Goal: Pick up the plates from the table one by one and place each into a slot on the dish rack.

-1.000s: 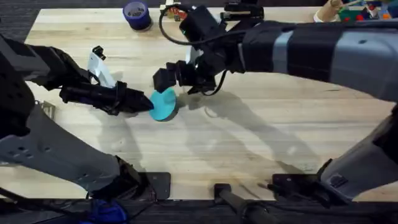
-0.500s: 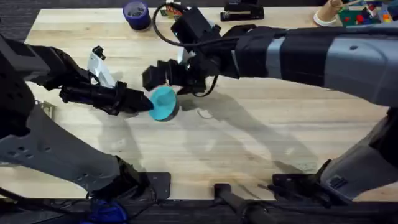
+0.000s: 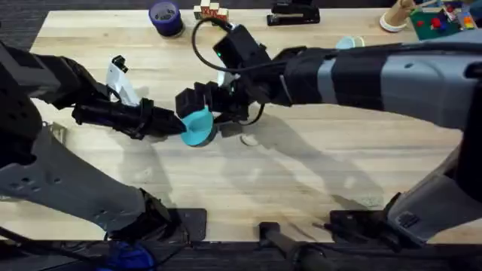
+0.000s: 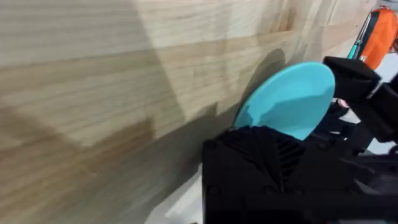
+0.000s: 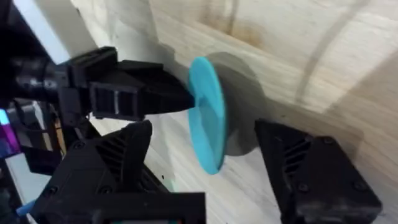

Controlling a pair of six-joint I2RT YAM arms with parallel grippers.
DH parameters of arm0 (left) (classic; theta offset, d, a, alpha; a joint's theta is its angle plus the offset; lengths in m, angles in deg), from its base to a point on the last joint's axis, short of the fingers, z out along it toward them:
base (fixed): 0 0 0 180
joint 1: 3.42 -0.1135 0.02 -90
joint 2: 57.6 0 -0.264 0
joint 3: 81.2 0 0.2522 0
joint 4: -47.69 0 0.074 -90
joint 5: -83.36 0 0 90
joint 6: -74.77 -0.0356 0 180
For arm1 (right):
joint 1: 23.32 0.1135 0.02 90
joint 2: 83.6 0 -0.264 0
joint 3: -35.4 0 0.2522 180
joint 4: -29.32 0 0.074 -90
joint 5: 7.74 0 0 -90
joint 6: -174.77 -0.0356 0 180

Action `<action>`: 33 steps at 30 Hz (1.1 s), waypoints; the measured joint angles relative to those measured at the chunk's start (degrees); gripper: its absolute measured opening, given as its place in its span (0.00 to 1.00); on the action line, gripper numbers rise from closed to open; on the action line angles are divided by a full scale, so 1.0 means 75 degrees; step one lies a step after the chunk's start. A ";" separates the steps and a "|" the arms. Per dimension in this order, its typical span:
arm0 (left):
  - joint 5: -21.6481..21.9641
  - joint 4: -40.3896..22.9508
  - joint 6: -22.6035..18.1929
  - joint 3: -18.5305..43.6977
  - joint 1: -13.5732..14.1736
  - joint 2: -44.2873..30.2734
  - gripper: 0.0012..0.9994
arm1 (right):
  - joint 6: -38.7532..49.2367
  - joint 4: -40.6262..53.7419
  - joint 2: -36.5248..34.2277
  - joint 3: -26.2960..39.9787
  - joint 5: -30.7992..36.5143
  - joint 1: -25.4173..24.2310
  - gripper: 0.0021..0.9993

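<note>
Teal plastic plate (image 3: 198, 125), small and round, held on edge just above the table (image 3: 301, 181) left of centre in the overhead frame; a raised, tilted pose that reads as a hand-over between arms, not a resting place. Left gripper (image 3: 179, 125), black, reaching in from the left of the frame, fingers closed on the plate's left rim; the right wrist view shows its tips pinching the disc edge-on. Right gripper (image 3: 207, 102), black, coming across from the right of the frame, fingers spread wide, one on each side of the plate (image 5: 208, 115) and not yet touching it, apparently placed to take the plate by its faces. Table: light wood with plank grain, bare beneath the plate save for shadow. Purple tape roll (image 3: 165, 16) at upper left, well apart. A pale blue plate (image 3: 346, 44) lies at upper right behind the right arm. Dish rack: not located.
</note>
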 joint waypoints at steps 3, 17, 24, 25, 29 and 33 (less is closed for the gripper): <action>0.0000 0.0000 0.0000 0.0000 0.0000 0.0000 0.04 | -0.0154 -0.0407 0.0000 -0.0332 -0.0143 -0.0097 0.99; 0.0000 0.0003 0.0003 0.0000 0.0000 0.0000 0.04 | -0.0402 -0.0618 0.0000 -0.0500 -0.0351 -0.0170 0.99; 0.0000 0.0003 0.0003 0.0000 0.0000 0.0000 0.04 | -0.0431 -0.0838 0.0000 -0.0503 -0.0419 -0.0038 0.99; 0.0000 0.0003 0.0003 0.0000 0.0000 0.0000 0.04 | -0.0437 -0.0909 -0.0016 -0.0503 -0.0461 -0.0023 0.99; 0.0000 0.0003 0.0004 0.0000 0.0000 0.0000 0.04 | -0.0556 -0.1089 -0.0235 -0.0503 -0.0657 0.0020 0.99; 0.0000 0.0003 0.0003 0.0000 0.0000 0.0000 0.04 | -0.0724 -0.1183 -0.0265 -0.0503 -0.0814 -0.0044 0.99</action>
